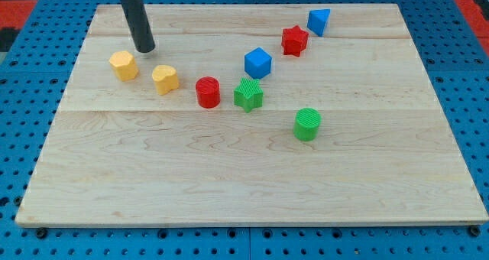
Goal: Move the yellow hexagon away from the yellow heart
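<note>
The yellow hexagon (123, 64) lies at the view's upper left of the wooden board (252, 191). The yellow heart (165, 79) lies just to its right and slightly lower, with a small gap between them. My tip (144, 48) touches the board just above and between the two yellow blocks, a little nearer the hexagon, touching neither.
A red cylinder (207, 92) and a green star (248, 94) sit right of the heart. A blue cube (258, 63), a red star (294, 40) and a blue triangular block (318, 21) run up toward the view's top right. A green cylinder (307, 124) lies lower right.
</note>
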### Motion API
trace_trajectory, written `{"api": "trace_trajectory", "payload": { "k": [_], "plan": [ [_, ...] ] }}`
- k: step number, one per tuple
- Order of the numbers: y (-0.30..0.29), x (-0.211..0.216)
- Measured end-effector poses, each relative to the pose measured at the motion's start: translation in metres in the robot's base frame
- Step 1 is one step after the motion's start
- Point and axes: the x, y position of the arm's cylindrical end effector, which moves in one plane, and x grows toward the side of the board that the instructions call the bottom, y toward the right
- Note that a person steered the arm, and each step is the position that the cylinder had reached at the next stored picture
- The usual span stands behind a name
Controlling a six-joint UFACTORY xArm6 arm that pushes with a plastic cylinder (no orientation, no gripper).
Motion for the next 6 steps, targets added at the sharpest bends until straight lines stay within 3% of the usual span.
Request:
{"api": "trace_trajectory", "payload": {
  "k": [2,4,6],
  "plan": [
    [-0.131,0.024],
    [-0.072,0.101],
    [-0.044,0.024]
  ]
}}
